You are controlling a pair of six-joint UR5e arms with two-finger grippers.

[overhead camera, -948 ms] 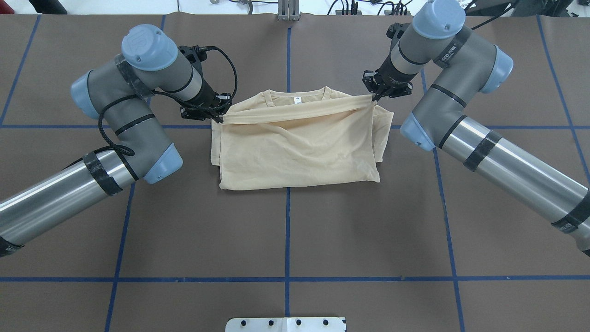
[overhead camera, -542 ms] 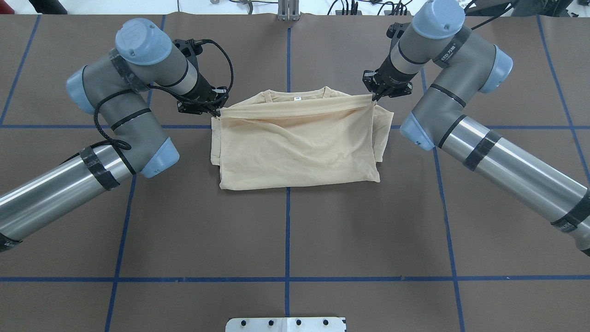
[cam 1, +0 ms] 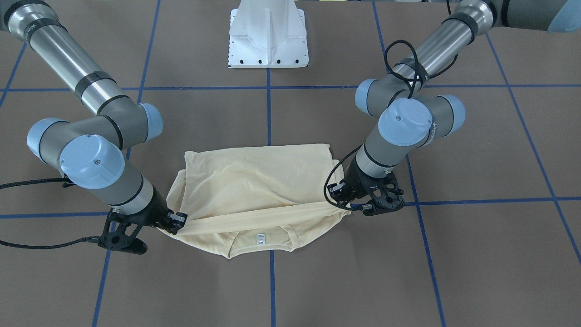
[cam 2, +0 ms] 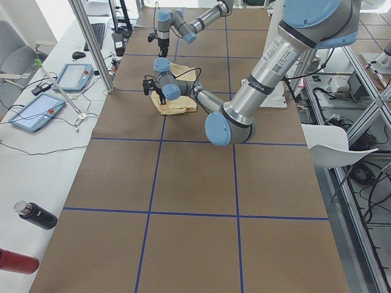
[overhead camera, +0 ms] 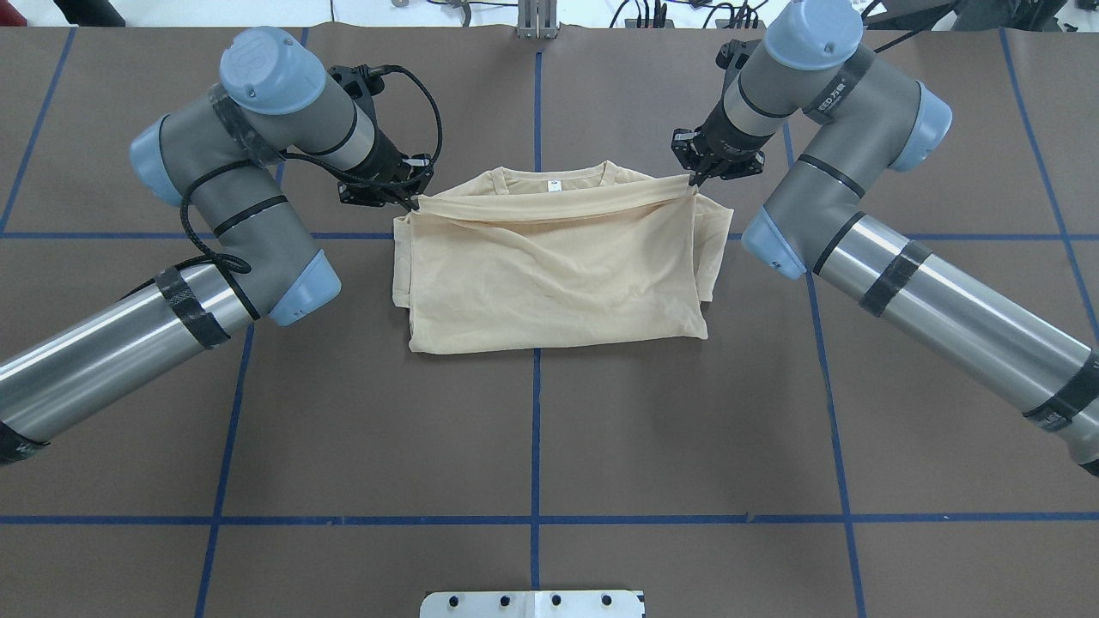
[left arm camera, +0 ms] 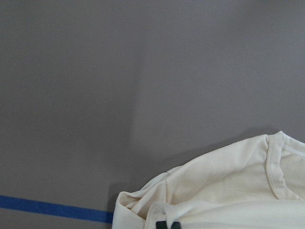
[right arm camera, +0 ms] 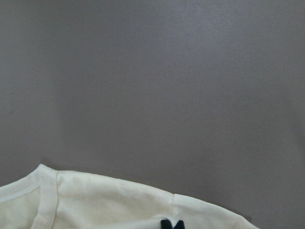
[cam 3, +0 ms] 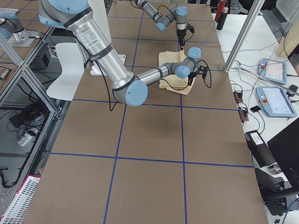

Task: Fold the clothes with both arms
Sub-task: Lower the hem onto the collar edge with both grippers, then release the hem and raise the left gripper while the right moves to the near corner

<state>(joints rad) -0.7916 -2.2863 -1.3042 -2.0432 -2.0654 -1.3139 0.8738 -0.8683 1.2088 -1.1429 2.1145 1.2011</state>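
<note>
The cream-yellow shirt point(overhead camera: 549, 275) lies folded at the middle of the table, also in the front view point(cam 1: 254, 181). Its collar and white neck label point(overhead camera: 554, 184) point away from the robot. No print shows. My left gripper point(overhead camera: 410, 204) is shut on the left end of the folded-over edge. My right gripper point(overhead camera: 692, 178) is shut on the right end. That edge hangs taut between them just short of the collar. In the front view the left gripper point(cam 1: 348, 209) is on the right and the right gripper point(cam 1: 174, 225) on the left. Both wrist views show dark fingertips point(left arm camera: 168, 225) point(right arm camera: 171, 224) pinching cloth.
The brown table cover point(overhead camera: 549, 429) has blue tape lines point(overhead camera: 536, 446). The white pedestal base point(cam 1: 268, 41) stands at the robot's side. A side bench holds tablets point(cam 2: 76, 76) and a black bottle point(cam 2: 36, 215).
The left gripper carried its end of the held edge further from the robot toward the collar; the right stayed in place. The edge now covers more of the neck area.
</note>
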